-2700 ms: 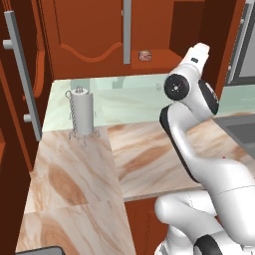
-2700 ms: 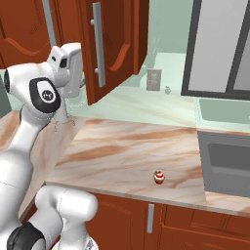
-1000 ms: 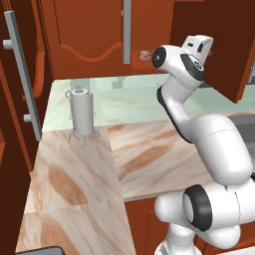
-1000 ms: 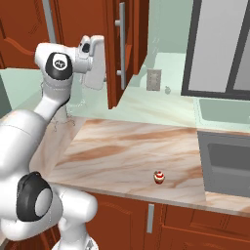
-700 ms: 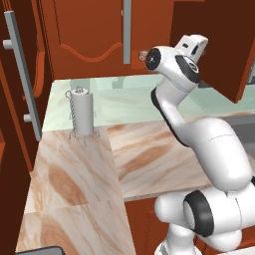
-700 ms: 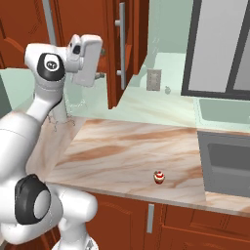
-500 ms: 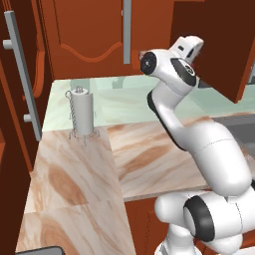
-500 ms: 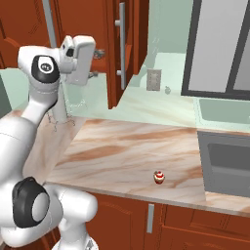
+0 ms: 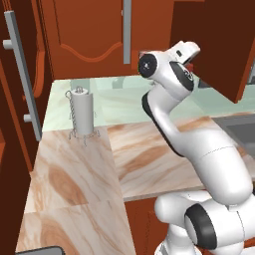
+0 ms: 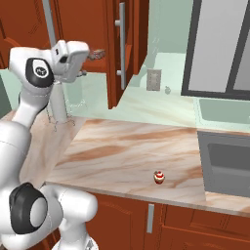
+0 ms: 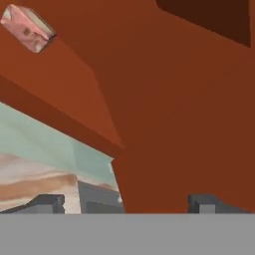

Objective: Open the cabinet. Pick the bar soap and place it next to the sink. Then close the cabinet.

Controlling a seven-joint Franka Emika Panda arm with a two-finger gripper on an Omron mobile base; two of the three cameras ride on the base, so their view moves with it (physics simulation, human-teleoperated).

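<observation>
Kitchen corner, rendered. Bench (image 10: pixel 122 151): marbled beige stone, L-shaped, pale green backsplash behind. Sink (image 10: pixel 224 163): dark grey basin recessed at the bench's right end. Cabinet (image 9: pixel 99 35): reddish-brown wall unit above the bench, one door (image 9: pixel 214 45) swung open. Bar soap (image 11: pixel 27 30): pinkish block inside the cabinet, at the hand view's upper left. Hand (image 11: pixel 127 201): raised at cabinet height, fingers spread wide, holding nothing. Paper-towel holder (image 9: pixel 81 113): upright near the backsplash. Small red-and-white item (image 10: pixel 158 177): near the bench's front edge.
</observation>
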